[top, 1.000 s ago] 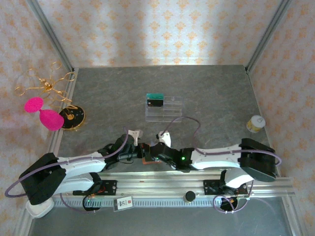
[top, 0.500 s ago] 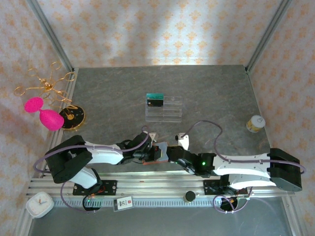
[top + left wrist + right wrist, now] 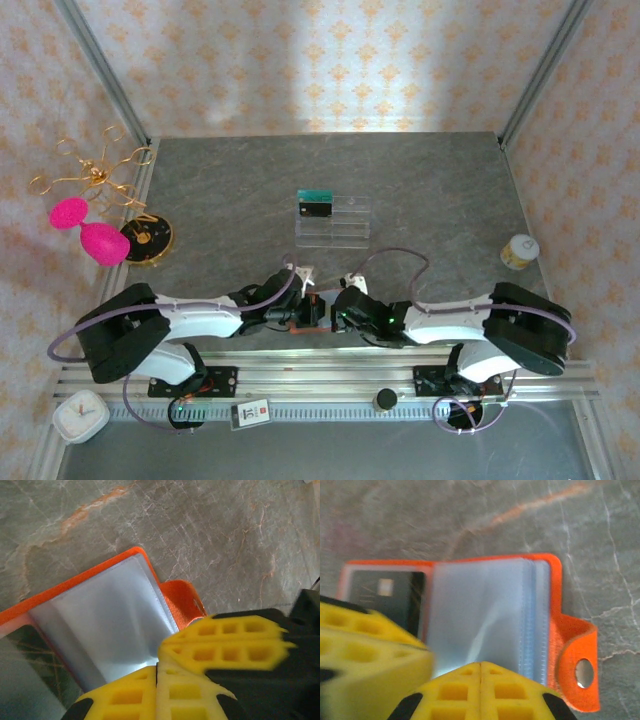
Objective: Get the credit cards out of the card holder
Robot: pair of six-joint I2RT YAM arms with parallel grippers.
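The card holder (image 3: 555, 630) lies open and flat on the grey table (image 3: 220, 200), near its front edge and between the two arms, spread so that its pockets face up for picking. In the right wrist view, the pocket at the left holds a dark card (image 3: 385, 597) with a pale chip mark. The clear sleeves (image 3: 480, 610) in the middle look empty, though glare hides part of them. The snap tab (image 3: 580, 672) sticks out to the right, undone. The right gripper (image 3: 480, 672) is closed, its fingertips meeting at the near edge of the sleeves. The left gripper (image 3: 157, 672) is closed likewise at the holder's edge, just beside the right one. Whether either nips a plastic leaf between its pads I cannot tell; my guess is that one steadies the holder so the other can draw a card out. Well apart, toward mid-table, a clear rack (image 3: 340, 228) holds a teal card (image 3: 316, 194) and a second dark card (image 3: 315, 209) upright in its rear slot. That suggests the task is partly done, with the dark card in the holder not yet taken out.
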